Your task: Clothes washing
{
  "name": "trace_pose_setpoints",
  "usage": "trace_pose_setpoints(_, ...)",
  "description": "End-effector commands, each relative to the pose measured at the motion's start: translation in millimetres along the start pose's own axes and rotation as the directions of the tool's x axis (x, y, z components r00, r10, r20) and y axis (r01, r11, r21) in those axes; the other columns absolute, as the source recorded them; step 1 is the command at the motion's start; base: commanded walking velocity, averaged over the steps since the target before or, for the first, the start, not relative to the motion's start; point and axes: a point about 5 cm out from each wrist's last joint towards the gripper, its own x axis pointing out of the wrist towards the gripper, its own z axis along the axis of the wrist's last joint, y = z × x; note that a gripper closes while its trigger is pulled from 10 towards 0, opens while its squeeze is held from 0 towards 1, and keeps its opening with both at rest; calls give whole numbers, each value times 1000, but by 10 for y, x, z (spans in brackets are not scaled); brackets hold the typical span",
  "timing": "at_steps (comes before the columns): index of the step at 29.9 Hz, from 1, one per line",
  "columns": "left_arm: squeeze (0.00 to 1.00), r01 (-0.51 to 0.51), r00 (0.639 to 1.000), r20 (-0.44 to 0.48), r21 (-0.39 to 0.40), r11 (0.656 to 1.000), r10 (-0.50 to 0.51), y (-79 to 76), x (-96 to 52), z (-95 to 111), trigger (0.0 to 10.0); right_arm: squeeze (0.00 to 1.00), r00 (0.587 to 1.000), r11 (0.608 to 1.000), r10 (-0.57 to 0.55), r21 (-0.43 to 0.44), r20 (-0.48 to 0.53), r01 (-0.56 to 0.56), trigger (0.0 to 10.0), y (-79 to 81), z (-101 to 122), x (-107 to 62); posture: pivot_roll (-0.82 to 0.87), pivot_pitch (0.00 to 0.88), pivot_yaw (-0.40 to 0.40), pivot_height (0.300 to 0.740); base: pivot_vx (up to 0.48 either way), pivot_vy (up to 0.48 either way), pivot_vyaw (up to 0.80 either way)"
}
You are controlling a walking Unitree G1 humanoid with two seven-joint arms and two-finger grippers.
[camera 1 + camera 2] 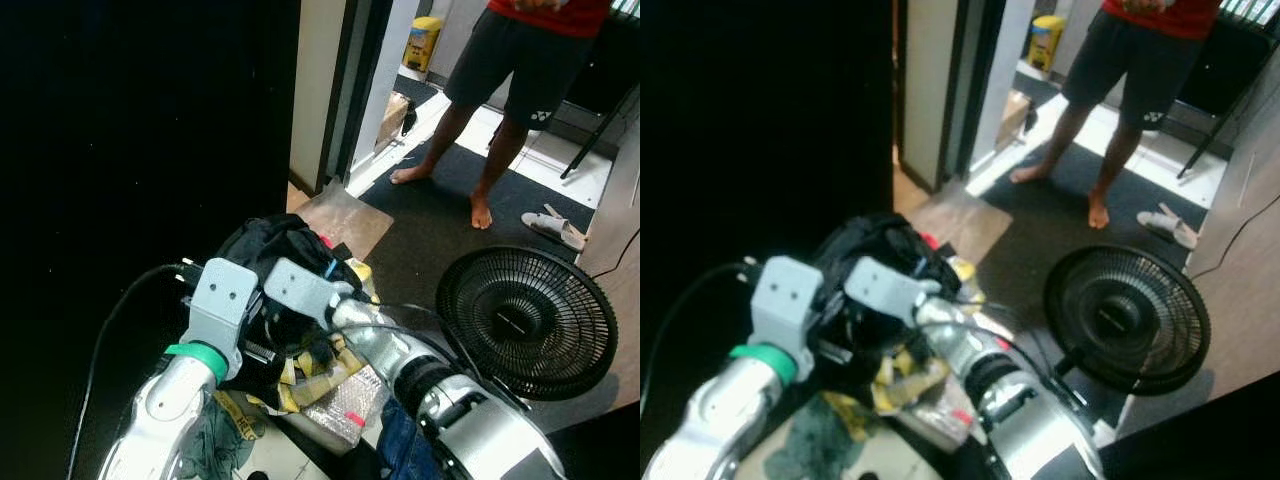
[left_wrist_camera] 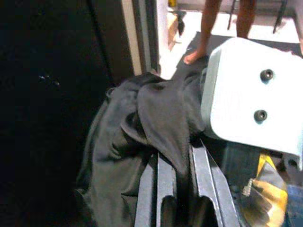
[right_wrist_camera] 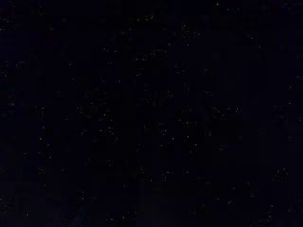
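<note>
Black garment point(image 2: 142, 127) is clamped between the left gripper point(image 2: 177, 189) fingers; right gripper grip cannot be told; next, carry it to the washer.

black garment point(image 2: 142, 127) | crumpled, bunched | atop mixed clothes pile point(image 1: 300, 375) on floor

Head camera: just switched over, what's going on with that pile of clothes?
Both arms are down in the laundry pile. The left tool is buried in a black garment; the left wrist view shows its fingers with cloth bunched between them, so it appears to be gripping it. The right tool reaches in beside it, but its fingers are hidden. To the robot's right a floor fan stands, and beyond it a person stands barefoot on the dark mat.
</note>
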Motion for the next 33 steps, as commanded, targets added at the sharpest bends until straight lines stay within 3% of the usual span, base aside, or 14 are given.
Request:
trace_pose_setpoints(1, 0, 22, 999, -44, -14, 1000, -22, -71, -35, -84, 10000, 0, 996, 999, 26, 36, 87, -29, 10000, 40, 193, 57, 211, 187, -76, 740, 0, 0, 0)
trace_pose_setpoints(3, 0, 5, 999, -48, -15, 1000, -6, -66, -61, -90, 10000, 0, 985, 997, 74, 10, 157, -77, 10000, 129, 349, 89, 223, 190, -89, 740, 0, 0, 0)
trace_pose_setpoints(9, 0, -18, 999, -48, -19, 1000, 17, -59, -78, -88, 10000, 0, 959, 983, 180, -4, 220, -184, 10000, 360, 438, 68, 230, 191, -101, 740, 0, 0, 0)
trace_pose_setpoints(10, 0, -20, 999, -48, -19, 1000, 19, -56, -80, -88, 10000, 0, 951, 975, 217, 4, 219, -224, 8471, 417, 420, 53, 230, 191, -102, 740, 0, 0, 0)
trace_pose_setpoints(12, 0, -22, 999, -49, -18, 1000, 21, -54, -82, -87, 10000, 0, 945, 968, 241, 12, 219, -250, 8471, 454, 408, 42, 230, 191, -102, 740, 0, 0, 0)
trace_pose_setpoints(13, 0, -24, 999, -49, -19, 1000, 23, -50, -83, -87, 10000, 0, 940, 961, 267, 19, 213, -277, 0, 497, 369, 20, 226, 189, -105, 740, 0, 0, 0)
trace_pose_setpoints(18, 0, -28, 998, -48, -20, 999, 27, -45, -81, -81, 10000, 0, 941, 954, 292, 11, 171, -298, 0, 549, 237, -29, 217, 187, -103, 740, 0, 0, 0)
trace_pose_setpoints(24, 0, -22, 999, -43, -21, 1000, 21, -49, -54, -70, 10000, 0, 956, 958, 265, 81, 122, -276, 0, 496, 23, -106, 203, 182, -92, 740, 0, 0, 0)
trace_pose_setpoints(33, 0, -8, 999, -37, -18, 1000, 8, -51, -17, -60, 10000, 0, 961, 937, 186, 258, 207, -237, 0, 307, 5, -149, 186, 164, -79, 740, 0, 0, 0)
